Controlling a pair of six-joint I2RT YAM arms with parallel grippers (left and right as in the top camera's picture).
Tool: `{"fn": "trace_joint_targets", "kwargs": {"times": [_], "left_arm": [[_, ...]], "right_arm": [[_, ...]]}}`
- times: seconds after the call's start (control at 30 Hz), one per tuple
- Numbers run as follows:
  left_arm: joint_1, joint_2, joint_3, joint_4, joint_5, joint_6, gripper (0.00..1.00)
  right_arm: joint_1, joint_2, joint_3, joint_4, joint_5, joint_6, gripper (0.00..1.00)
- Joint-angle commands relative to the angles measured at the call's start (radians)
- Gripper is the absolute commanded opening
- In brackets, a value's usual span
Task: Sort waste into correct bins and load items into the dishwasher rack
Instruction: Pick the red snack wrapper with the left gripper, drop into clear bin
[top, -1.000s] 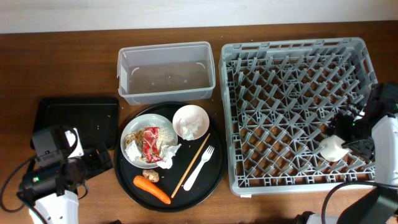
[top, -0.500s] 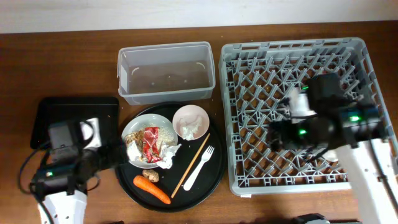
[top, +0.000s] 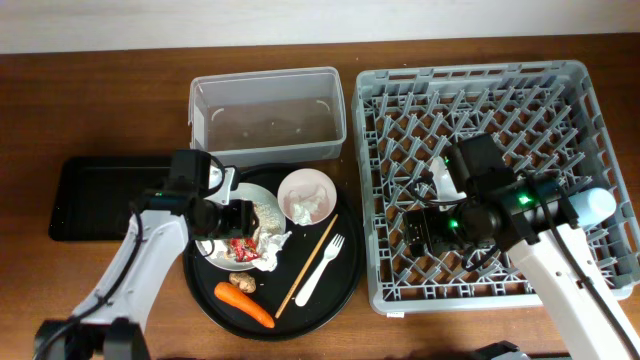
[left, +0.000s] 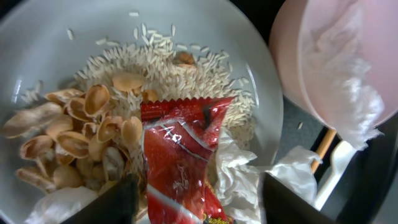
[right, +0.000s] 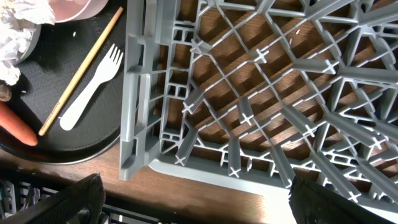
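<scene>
Grey rack (top: 470, 75) stands at 3 o'clock of the round black tray (top: 340, 290). A light blue cup (top: 597, 205) sits at its 3 o'clock wall. Right gripper (top: 428, 232) hangs over its 8 o'clock part, fingers wide apart. Clear tub (top: 265, 152) lies at 12 o'clock, flat black tray (top: 95, 200) at 9. Plate (left: 37, 31) holds rice (left: 155, 59), nutshells (left: 74, 130) and a creased red wrapper (left: 180, 162), which the left gripper (left: 199, 199) straddles with fingers apart. Bowl (left: 298, 56) holds tissue (left: 348, 81). The table (top: 100, 110) is brown wood and the wall (top: 300, 20) pale.
</scene>
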Motion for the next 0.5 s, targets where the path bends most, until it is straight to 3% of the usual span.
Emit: {"fn": "trace_joint_targets", "kwargs": {"times": [0.0,0.07,0.1,0.17,0.33,0.47], "left_arm": [[-0.003,0.023,0.008,-0.002,0.019,0.005,0.47],[-0.003,0.023,0.007,-0.019,0.019,0.005,0.41],[-0.003,0.023,0.006,-0.029,0.019,0.005,0.33],[-0.003,0.023,0.004,-0.039,0.019,0.005,0.02],[-0.002,-0.003,0.109,-0.057,-0.002,0.008,0.01],[0.014,-0.108,0.258,-0.102,-0.206,0.009,0.01]], "right_arm": [[0.006,-0.008,-0.006,0.0,0.005,0.008,0.98],[0.006,-0.008,-0.006,0.0,0.005,0.008,0.98],[0.006,-0.008,-0.006,0.0,0.005,0.008,0.98],[0.006,-0.008,-0.006,0.0,0.005,0.008,0.98],[0.006,-0.008,-0.006,0.0,0.009,0.008,0.98],[0.005,-0.008,-0.006,0.0,0.013,0.008,0.98]]}}
